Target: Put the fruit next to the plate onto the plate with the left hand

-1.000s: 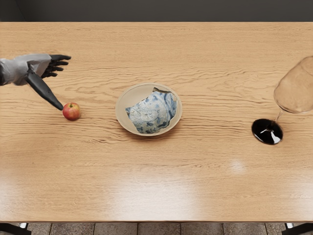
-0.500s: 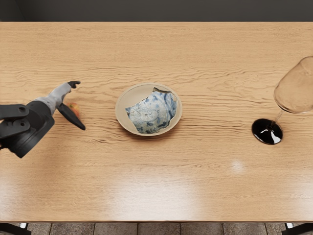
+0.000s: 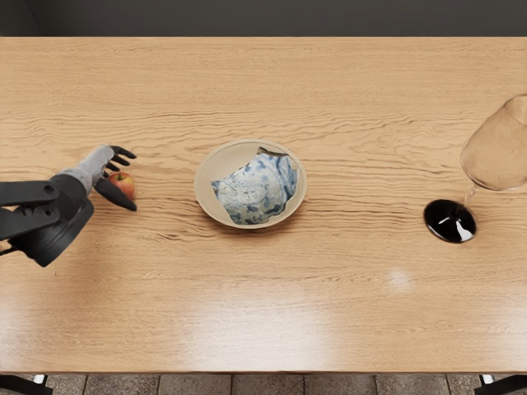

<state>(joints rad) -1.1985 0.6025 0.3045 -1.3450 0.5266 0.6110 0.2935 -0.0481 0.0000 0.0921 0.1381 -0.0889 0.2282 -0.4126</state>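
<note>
Left of plate | left robot hand at apple | grip: cannot tell | wine glass far right

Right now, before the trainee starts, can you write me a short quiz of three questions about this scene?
1. True or false: the apple already lies on the plate.
2. Where is the left hand? A. at the apple, thumb and fingers on either side of it; B. above the plate; C. off the table.
3. Fill in: the wine glass stands near the table's ____ edge in the picture.

Key: 1 false; 2 A; 3 right.
</note>
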